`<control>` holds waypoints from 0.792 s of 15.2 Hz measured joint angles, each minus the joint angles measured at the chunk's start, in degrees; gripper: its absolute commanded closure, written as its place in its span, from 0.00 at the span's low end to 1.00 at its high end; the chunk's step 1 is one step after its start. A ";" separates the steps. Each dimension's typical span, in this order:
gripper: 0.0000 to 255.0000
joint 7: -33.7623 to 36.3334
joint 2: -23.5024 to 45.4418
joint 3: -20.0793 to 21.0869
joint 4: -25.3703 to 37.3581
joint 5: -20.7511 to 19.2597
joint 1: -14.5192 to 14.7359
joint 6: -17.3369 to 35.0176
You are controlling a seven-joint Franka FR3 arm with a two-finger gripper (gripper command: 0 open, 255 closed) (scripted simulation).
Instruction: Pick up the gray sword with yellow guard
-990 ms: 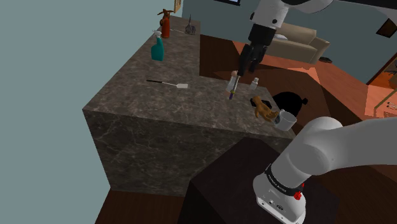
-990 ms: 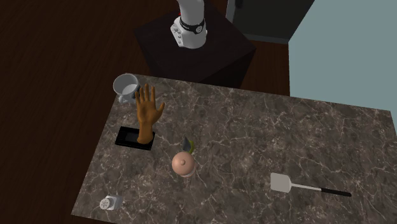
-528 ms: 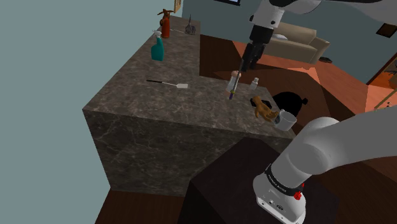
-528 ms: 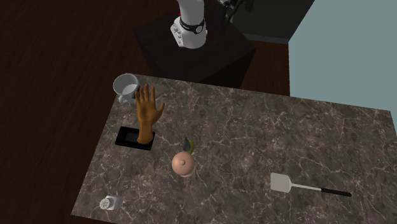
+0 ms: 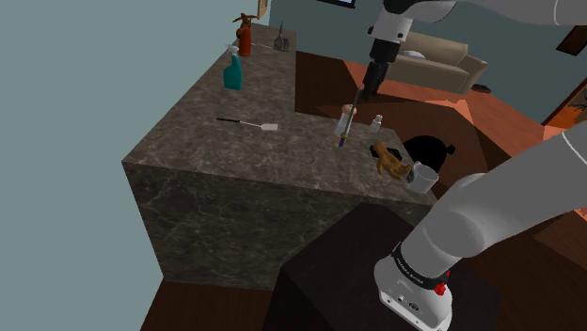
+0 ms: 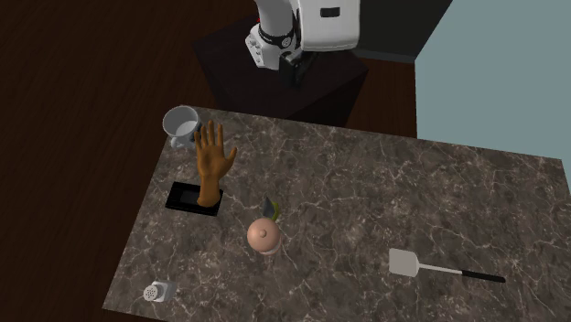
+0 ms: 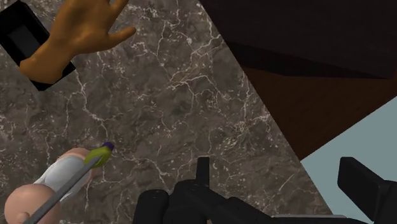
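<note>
Marbled counter [image 7: 178, 95]; end effector [image 7: 280, 168] above it, fingers apart, empty; sword [image 7: 71, 180] beside, untouched.

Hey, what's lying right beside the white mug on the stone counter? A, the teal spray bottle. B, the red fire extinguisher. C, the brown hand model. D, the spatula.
C: in the second exterior view the brown hand model lies right next to the white mug at the counter's corner.

No text, label or number is readable.
</note>
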 measured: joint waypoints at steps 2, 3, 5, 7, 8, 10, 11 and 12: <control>0.00 -3.61 4.77 -1.82 4.38 0.47 -0.04 -0.21; 0.00 -5.49 7.22 -2.71 6.51 0.81 -0.16 -0.20; 0.00 -9.37 11.53 -4.41 9.98 1.46 -0.70 -0.07; 0.00 -13.03 16.25 -5.77 14.57 2.58 -1.32 -0.68; 0.00 -14.76 18.67 -6.29 16.55 3.25 -1.69 -0.64; 0.00 -18.45 23.78 -7.30 21.74 4.74 -2.86 -1.63; 0.00 -20.27 26.35 -7.69 24.58 5.53 -3.59 -2.32; 0.00 -22.05 29.19 -8.00 27.75 6.44 -4.46 -3.09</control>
